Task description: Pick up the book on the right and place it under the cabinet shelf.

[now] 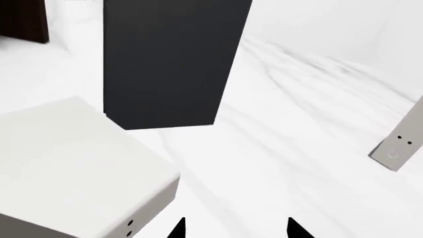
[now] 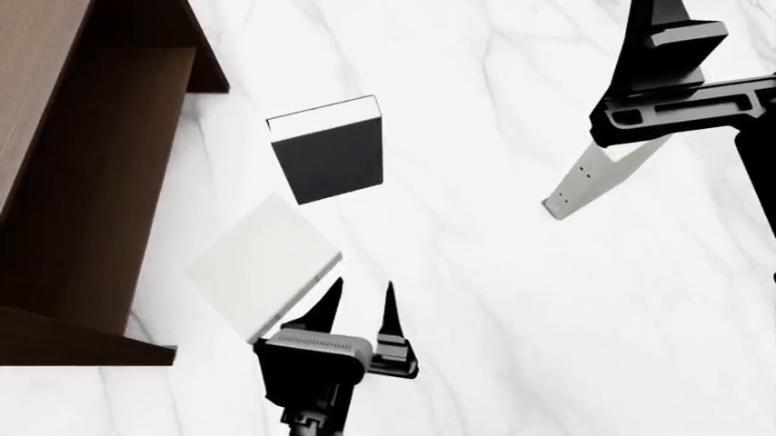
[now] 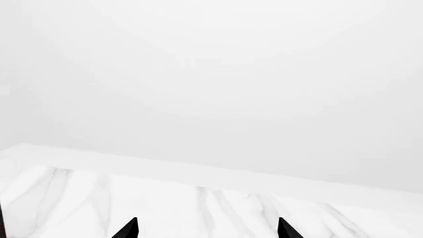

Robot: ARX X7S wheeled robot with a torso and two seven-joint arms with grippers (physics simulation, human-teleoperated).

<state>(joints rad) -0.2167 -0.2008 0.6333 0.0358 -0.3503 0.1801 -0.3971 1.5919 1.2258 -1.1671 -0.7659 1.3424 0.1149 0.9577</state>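
The dark brown cabinet shelf (image 2: 67,173) stands at the far left of the head view, well to the left of the left claw (image 2: 360,300), on the white marbled desk (image 2: 485,300). Its flat top and its solid side panels show, and the inside is in shadow.

Just to the left of the left claw lies a pale grey-white book (image 2: 264,263), flat on the desk; one fingertip is very near its corner, but I cannot tell if they touch. In the left wrist view this pale book (image 1: 73,168) shows two small dark dots on its spine. Beyond the left claw (image 1: 235,229), a little to its left, lies the black-covered book (image 2: 327,154) with white page edges. The left claw is released: its two dark fingertips stand apart with nothing between them.

The book (image 2: 594,182) is at the right, standing on the desk, its upper end hidden under the right claw (image 2: 649,136). The right claw is not grasping it. In the right wrist view only two dark fingertips (image 3: 129,229) show, apart, over the desk and a white wall, and the book is not seen there.
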